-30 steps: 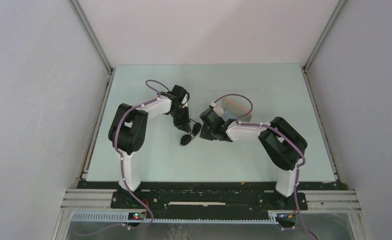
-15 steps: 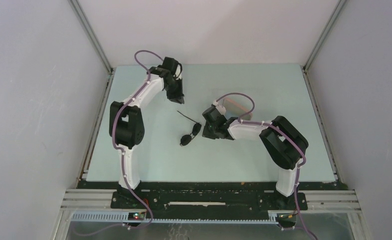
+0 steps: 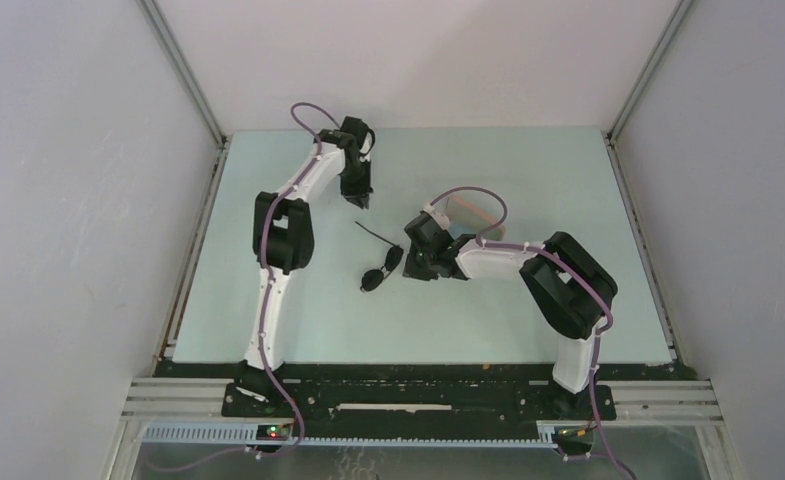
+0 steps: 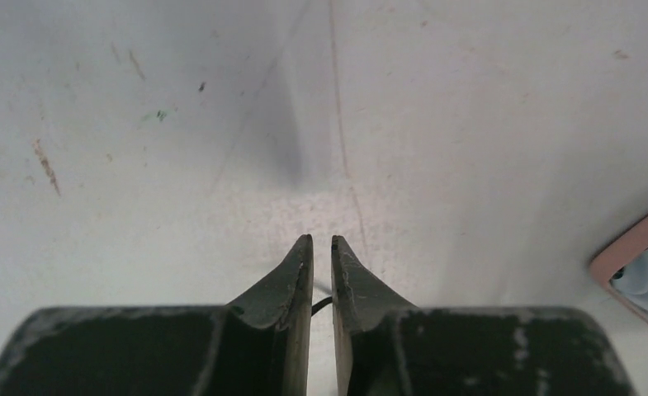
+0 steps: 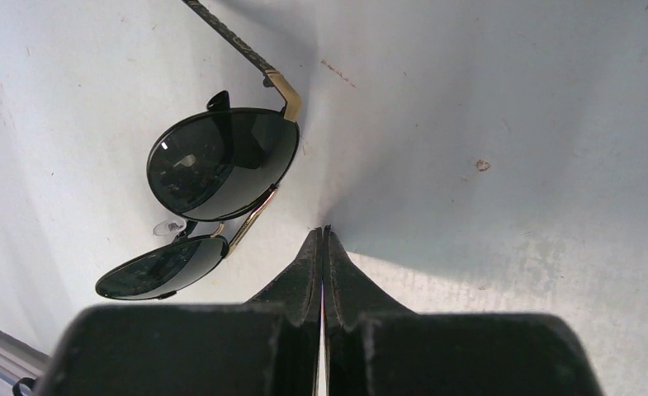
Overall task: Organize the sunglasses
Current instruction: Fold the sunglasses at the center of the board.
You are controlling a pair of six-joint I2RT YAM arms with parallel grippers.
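The sunglasses (image 3: 378,272) lie on the table near the middle, lenses down. One thin black arm is swung out toward the far left. In the right wrist view the sunglasses (image 5: 221,161) show two dark lenses and a gold bridge. My right gripper (image 3: 405,265) is shut and empty, with its tip (image 5: 322,233) on the table just right of the lenses. My left gripper (image 3: 364,203) hangs above the table beyond the tip of the swung-out arm. Its jaws (image 4: 321,239) are closed to a thin slit and hold nothing. A bit of the swung-out arm shows through the slit.
A pink oblong case (image 3: 471,210) lies open behind my right wrist. Its corner, with light blue cloth inside, shows at the right edge of the left wrist view (image 4: 634,252). Enclosure walls and rails border the table.
My left gripper has risen off the sunglasses and moved to the far left. It left one arm of the sunglasses swung out. My right gripper has stayed beside the lenses.
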